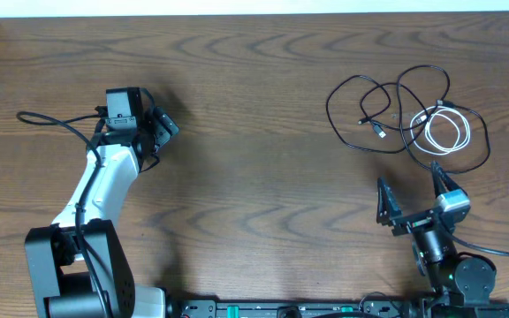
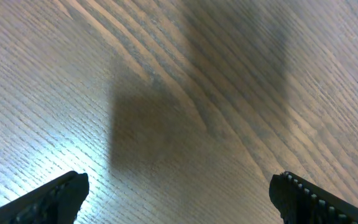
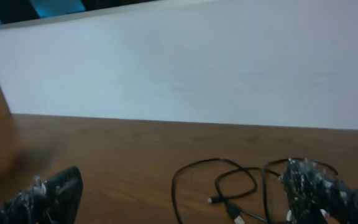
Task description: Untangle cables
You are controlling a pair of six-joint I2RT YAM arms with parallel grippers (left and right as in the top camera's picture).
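A long black cable (image 1: 365,93) lies in loose loops at the far right of the table. A shorter white cable (image 1: 449,131) is coiled inside those loops, and the two overlap. The black cable (image 3: 229,180) also shows in the right wrist view, ahead of the fingers. My right gripper (image 1: 411,193) is open and empty, near the front edge just short of the cables. My left gripper (image 1: 155,132) is open and empty, far to the left over bare wood (image 2: 179,112).
The wooden table (image 1: 254,177) reaches a pale wall (image 3: 185,68) at its far edge. The arm bases stand at the front left (image 1: 78,274) and front right (image 1: 453,274). A thick black robot wire (image 1: 56,119) loops beside the left arm.
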